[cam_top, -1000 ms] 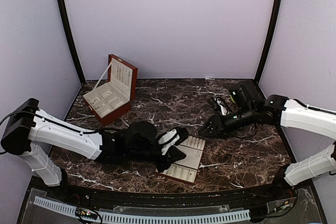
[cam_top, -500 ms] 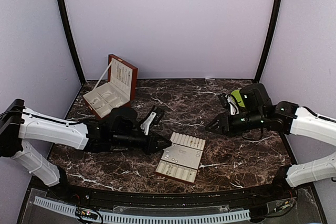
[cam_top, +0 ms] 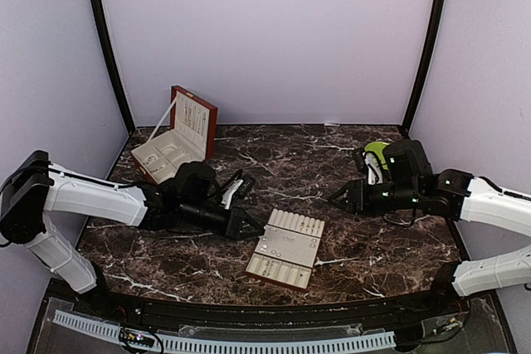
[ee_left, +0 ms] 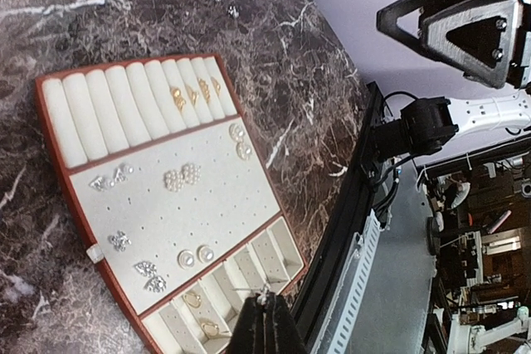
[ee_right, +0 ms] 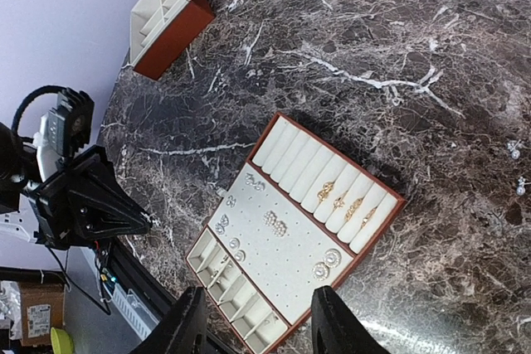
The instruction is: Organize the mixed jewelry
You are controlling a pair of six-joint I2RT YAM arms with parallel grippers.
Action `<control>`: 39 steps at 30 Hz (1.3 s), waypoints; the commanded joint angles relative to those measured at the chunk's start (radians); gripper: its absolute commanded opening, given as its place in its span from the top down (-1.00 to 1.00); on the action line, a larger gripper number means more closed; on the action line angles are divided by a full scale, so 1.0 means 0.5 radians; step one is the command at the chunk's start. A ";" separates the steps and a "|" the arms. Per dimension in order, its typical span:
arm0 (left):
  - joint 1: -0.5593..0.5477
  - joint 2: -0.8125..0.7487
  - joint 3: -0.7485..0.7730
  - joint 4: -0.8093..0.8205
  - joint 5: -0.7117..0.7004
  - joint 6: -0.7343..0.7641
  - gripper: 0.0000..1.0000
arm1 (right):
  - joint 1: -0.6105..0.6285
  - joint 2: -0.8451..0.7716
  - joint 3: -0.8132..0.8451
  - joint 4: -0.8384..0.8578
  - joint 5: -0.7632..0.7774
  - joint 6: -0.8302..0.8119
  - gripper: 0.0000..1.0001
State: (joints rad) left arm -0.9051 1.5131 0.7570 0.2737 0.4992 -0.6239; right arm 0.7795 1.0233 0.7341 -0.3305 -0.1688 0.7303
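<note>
The cream insert tray (cam_top: 284, 256) lies flat at the table's front centre. In the left wrist view the tray (ee_left: 217, 198) holds gold rings in its rolls, pearl and silvery earrings on the flat panel, and gold hoops in the small compartments. My left gripper (cam_top: 249, 223) is at the tray's left edge. Its fingers are shut (ee_left: 265, 304) on a tiny silvery earring (ee_left: 264, 293) above the compartments. My right gripper (cam_top: 340, 198) is open and empty, right of the tray, which shows between its fingers (ee_right: 257, 298). Two loose silvery pieces (ee_right: 515, 152) lie on the marble.
The red-brown wooden box (cam_top: 178, 143) stands open at the back left and also shows in the right wrist view (ee_right: 170, 7). More tiny loose pieces (ee_left: 233, 12) lie on the marble beyond the tray. The table's front edge runs just below the tray.
My left gripper has drawn back leftward from over the tray to its left edge and its fingers have stayed shut. My right gripper has pulled back slightly to the right.
</note>
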 commanded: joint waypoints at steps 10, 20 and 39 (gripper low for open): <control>0.205 0.201 0.196 -0.199 0.517 0.151 1.00 | -0.010 -0.022 -0.017 0.128 0.091 -0.058 -0.01; 0.292 0.425 0.418 -0.415 0.847 0.319 1.00 | -0.010 -0.002 -0.020 0.108 0.125 -0.048 -0.05; 0.393 0.651 0.580 -0.536 1.025 0.424 1.00 | -0.010 0.026 -0.011 0.103 0.141 -0.059 -0.05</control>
State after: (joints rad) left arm -0.7158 1.8263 1.0161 0.0364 0.9768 -0.4454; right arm 0.7795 1.0313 0.7326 -0.3111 -0.1104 0.7116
